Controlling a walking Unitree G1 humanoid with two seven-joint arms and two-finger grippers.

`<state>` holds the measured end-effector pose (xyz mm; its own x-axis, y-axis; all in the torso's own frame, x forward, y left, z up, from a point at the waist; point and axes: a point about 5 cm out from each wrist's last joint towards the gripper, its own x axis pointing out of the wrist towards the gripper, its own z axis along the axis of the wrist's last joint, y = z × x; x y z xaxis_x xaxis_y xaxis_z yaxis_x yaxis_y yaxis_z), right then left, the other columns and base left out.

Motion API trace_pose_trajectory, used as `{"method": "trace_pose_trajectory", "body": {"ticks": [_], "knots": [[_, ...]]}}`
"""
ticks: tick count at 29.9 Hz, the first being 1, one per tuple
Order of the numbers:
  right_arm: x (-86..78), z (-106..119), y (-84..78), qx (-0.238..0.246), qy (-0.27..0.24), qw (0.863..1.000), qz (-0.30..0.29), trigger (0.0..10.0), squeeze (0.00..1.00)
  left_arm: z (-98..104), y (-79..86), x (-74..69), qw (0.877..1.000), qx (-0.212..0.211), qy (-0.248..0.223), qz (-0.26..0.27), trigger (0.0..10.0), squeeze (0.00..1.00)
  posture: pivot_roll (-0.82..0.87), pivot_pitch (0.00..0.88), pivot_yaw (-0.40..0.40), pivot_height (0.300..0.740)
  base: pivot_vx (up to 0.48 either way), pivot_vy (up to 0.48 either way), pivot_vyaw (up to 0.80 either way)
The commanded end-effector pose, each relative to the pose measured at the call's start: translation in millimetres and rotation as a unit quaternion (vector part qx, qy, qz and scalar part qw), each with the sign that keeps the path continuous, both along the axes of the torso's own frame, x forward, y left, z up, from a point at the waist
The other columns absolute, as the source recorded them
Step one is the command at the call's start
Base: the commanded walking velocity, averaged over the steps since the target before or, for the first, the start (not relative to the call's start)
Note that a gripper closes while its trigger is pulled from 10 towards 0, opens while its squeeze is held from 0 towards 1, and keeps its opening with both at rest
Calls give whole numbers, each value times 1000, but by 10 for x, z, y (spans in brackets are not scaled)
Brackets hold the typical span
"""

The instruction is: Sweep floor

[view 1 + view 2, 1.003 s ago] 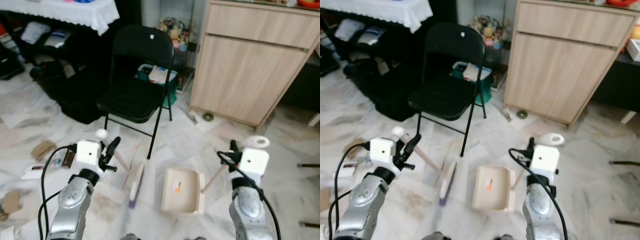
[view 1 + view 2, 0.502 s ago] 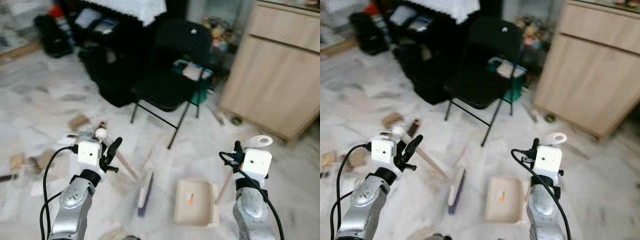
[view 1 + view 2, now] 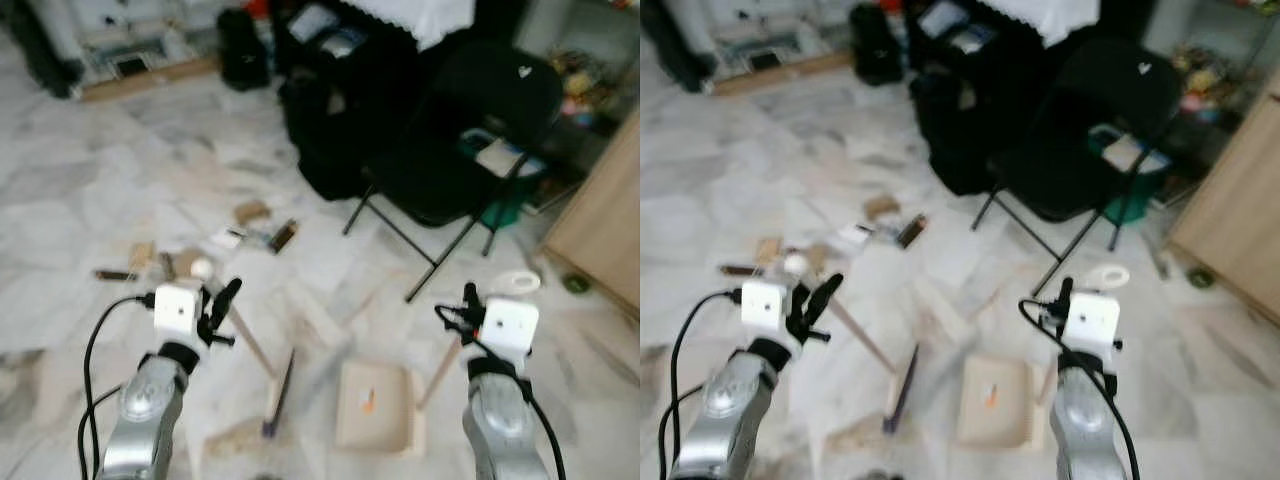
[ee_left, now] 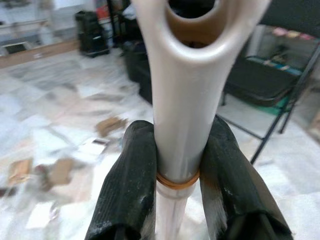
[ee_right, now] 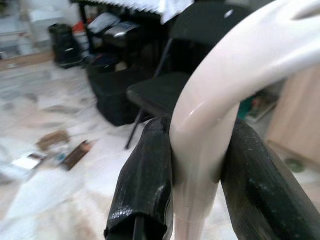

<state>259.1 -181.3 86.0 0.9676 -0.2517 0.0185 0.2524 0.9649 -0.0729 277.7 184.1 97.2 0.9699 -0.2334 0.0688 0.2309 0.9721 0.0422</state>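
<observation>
My left gripper [image 3: 222, 301] is shut on the cream broom handle [image 4: 177, 125], whose white knob [image 3: 202, 268] sticks up behind it. The handle slants down to the dark brush head [image 3: 279, 393], which is on the marble floor. My right gripper [image 3: 467, 302] is shut on the cream handle [image 5: 207, 125] of the beige dustpan [image 3: 375, 406], which lies flat on the floor right of the brush. A small orange scrap [image 3: 367, 403] lies in the pan. Cardboard scraps and wrappers [image 3: 250, 212] are scattered on the floor ahead to the left, with more litter [image 3: 140, 256] near the broom knob.
A black folding chair [image 3: 470, 130] stands ahead on the right with a teal bin [image 3: 505, 203] behind its legs. Black bags [image 3: 330, 110] sit under a white-clothed table [image 3: 420, 12]. A wooden cabinet [image 3: 612, 215] is at the far right. Open marble floor lies to the left.
The camera has swung left: chair and cabinet slid to the right of the picture and the littered floor came into view. Both grippers keep their hold on broom and dustpan.
</observation>
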Motion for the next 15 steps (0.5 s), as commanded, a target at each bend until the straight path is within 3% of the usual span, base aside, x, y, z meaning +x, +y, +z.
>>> {"method": "trace_pose_trajectory", "body": {"ticks": [1,15], "knots": [[23,104,6,-1,-26,1000,2,10000,0,85,8,19,1000,-2,-20,2,10000,0,-26,114,14,740,0,0,800],[46,126,4,-2,-30,1000,4,10000,0,65,-14,39,1000,-2,-16,1,10000,0,-40,99,17,740,0,0,800]]}}
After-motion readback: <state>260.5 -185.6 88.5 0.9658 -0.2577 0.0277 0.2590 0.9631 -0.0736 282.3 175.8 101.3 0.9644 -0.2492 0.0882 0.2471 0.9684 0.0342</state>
